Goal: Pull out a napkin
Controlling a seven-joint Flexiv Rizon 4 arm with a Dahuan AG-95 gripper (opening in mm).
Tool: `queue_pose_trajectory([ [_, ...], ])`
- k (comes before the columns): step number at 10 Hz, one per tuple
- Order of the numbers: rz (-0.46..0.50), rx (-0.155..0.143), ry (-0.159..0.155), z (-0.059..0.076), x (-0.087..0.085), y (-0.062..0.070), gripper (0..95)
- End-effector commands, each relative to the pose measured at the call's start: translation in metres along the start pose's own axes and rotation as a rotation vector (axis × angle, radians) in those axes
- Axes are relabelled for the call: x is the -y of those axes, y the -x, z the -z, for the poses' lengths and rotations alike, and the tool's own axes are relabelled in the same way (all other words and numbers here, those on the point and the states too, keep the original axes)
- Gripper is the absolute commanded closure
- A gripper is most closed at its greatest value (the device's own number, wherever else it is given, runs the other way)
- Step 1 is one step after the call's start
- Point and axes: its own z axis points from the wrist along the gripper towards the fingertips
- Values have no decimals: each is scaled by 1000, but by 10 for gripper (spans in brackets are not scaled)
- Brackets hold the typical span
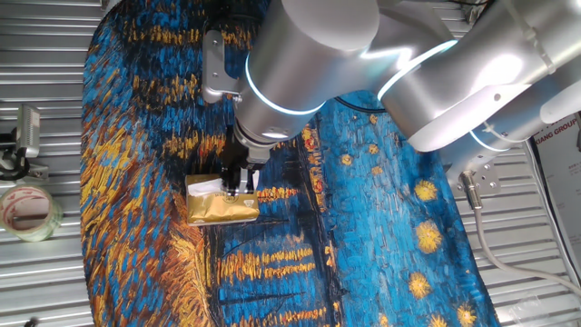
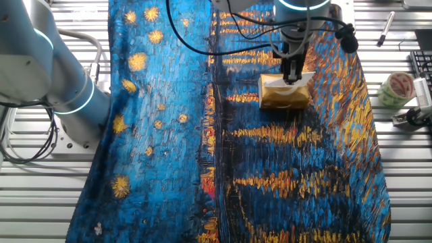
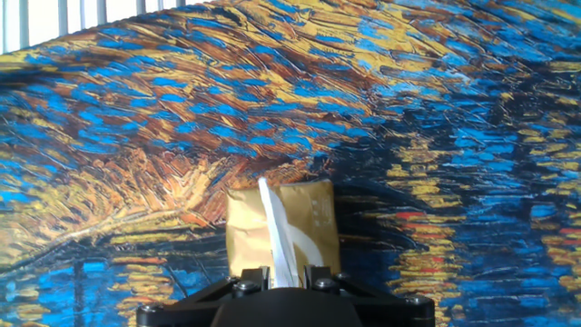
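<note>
Napkin (image 3: 275, 238) stands up as a thin white fold from the slot of the gold tissue packet (image 3: 313, 222), and your hand (image 3: 283, 277) sits right on top of it. In the hand view the white sheet runs down between the two fingertips at 6 o'clock, and the fingers look pinched on it, clenched around the paper rather than the packet.

From one fixed view, the hand (image 1: 238, 186) hangs straight down over the packet (image 1: 221, 208), with a white corner of napkin (image 1: 207, 188) showing at the packet's 11 o'clock. The packet lies flat on the painted cloth (image 1: 363, 227), a swirl of blue and gold that covers the tabletop (image 1: 45, 282).

From the other fixed view, the hand (image 2: 292, 75) again meets the packet (image 2: 284, 96) from above, and the napkin (image 2: 302, 79) pokes out at its 1 o'clock. A roll of tape (image 2: 395, 89) rests on the bare slatted metal at 3 o'clock of the packet, well apart from it, beside a small metal fixture (image 2: 417, 111).
</note>
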Motion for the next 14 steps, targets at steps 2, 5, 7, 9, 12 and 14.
queue_pose_trajectory([
  [2, -4, -2, 1, 1, 0, -1, 950],
  [5, -17, -6, 0, 1, 0, -1, 950],
  [7, -25, -8, -1, 1, 0, -1, 950],
  [9, -26, -7, -2, 1, 0, -1, 950],
  [12, -23, -9, -3, 1, 0, -1, 950],
  [14, -19, -10, -6, 1, 0, -1, 950],
])
